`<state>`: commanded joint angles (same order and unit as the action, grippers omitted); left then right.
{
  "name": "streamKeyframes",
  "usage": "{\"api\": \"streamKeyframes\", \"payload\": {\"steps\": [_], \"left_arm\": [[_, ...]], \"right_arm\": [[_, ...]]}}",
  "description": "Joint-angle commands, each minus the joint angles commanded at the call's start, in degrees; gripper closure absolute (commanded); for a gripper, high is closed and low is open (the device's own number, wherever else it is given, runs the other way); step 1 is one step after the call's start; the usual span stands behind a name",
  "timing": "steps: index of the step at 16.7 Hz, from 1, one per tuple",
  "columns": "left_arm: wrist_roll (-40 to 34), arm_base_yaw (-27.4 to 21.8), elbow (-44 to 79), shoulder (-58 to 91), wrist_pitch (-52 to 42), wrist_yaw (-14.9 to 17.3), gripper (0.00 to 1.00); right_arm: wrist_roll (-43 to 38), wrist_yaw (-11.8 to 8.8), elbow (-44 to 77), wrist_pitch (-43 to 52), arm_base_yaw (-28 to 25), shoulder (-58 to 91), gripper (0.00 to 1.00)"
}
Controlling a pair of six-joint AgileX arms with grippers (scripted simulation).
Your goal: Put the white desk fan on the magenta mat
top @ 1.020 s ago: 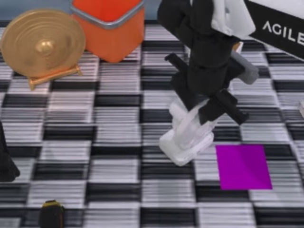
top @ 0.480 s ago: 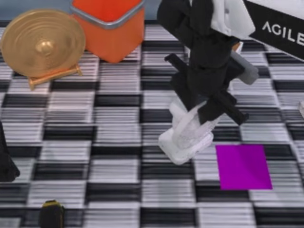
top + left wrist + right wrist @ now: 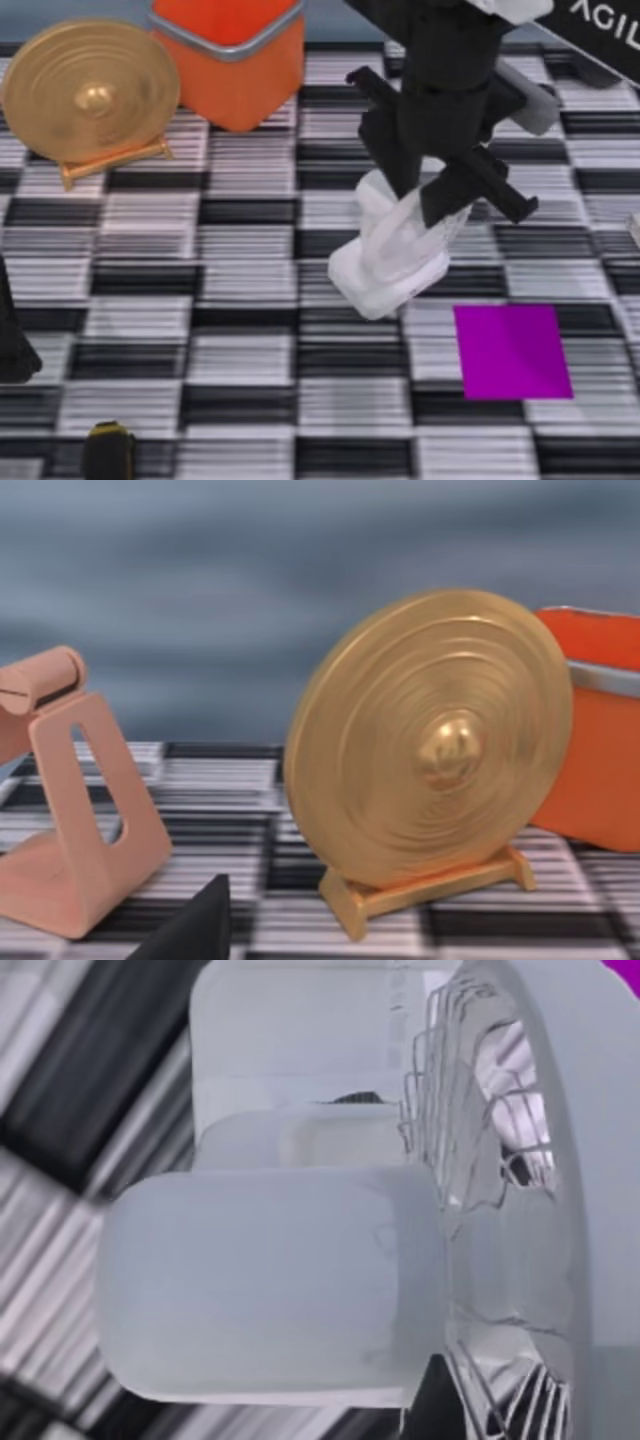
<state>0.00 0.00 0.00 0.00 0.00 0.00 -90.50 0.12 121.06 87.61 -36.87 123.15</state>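
Right gripper (image 3: 432, 225) fingers grasping white desk fan (image 3: 390, 270); magenta mat (image 3: 512, 350) lies just right, nearer the camera.

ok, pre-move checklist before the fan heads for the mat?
1. Grip: right pincer around the white desk fan at its head; ok.
2. Fan clear of the table: cannot tell from the top view.
3. Magenta mat bare, nothing on it: ok.
4. Fan on mat: not ok, it sits to the mat's left, apart from it.
5. Path between fan and mat free: ok.
6. Left arm parked at the table's left edge, out of the way: ok.
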Motion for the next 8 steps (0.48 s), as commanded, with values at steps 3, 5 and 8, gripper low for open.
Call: {"api": "streamKeyframes", "payload": {"steps": [3,5,8], "left_arm": [[0.0,0.0,0.0,0.0,0.0,0.0,0.0],[0.0,0.0,0.0,0.0,0.0,0.0,0.0],[0.0,0.0,0.0,0.0,0.0,0.0,0.0]], "right_arm": [[0.2,0.0,1.0,1.0,-0.1,0.0,1.0],[0.1,0.0,0.9,0.8,0.2,-0.2,1.0],[-2.0,0.0,-1.3,0.3,0.8,-1.9,1.0]]}}
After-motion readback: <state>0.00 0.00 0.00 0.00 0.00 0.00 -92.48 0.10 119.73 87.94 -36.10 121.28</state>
